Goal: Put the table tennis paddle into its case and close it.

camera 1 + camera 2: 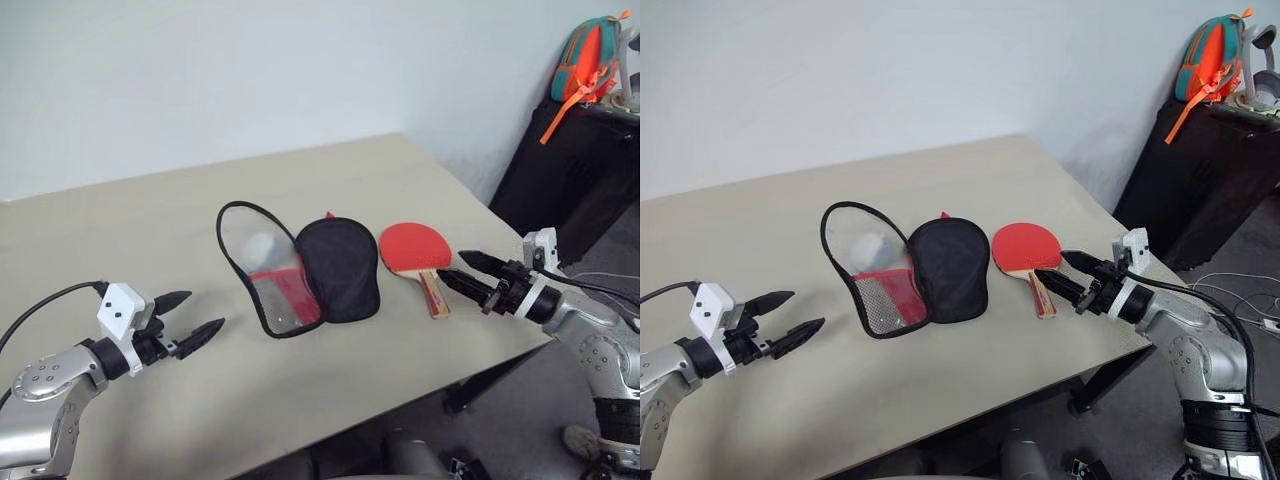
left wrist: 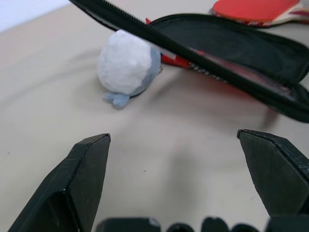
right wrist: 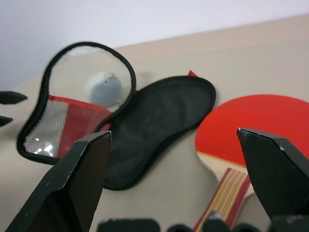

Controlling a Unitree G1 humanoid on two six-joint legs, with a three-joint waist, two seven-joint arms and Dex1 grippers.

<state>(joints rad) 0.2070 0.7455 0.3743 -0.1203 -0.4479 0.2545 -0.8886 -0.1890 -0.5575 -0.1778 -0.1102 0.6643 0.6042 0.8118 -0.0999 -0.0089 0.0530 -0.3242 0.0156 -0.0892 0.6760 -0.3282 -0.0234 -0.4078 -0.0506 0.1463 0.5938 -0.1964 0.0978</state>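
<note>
No writing can be read on anything. The case (image 1: 300,265) lies unzipped on the table (image 1: 120,240), its see-through lid raised over the black half, with nothing inside. The paddle (image 1: 418,250) lies red face up just beside the case, on its right. The left gripper (image 1: 190,318) and right gripper (image 1: 460,270) both have fingers spread wide, holding nothing.

Light was even and soft; the tabletop (image 1: 300,400) showed faint shadows, and close black fingers (image 2: 72,188) blurred.
</note>
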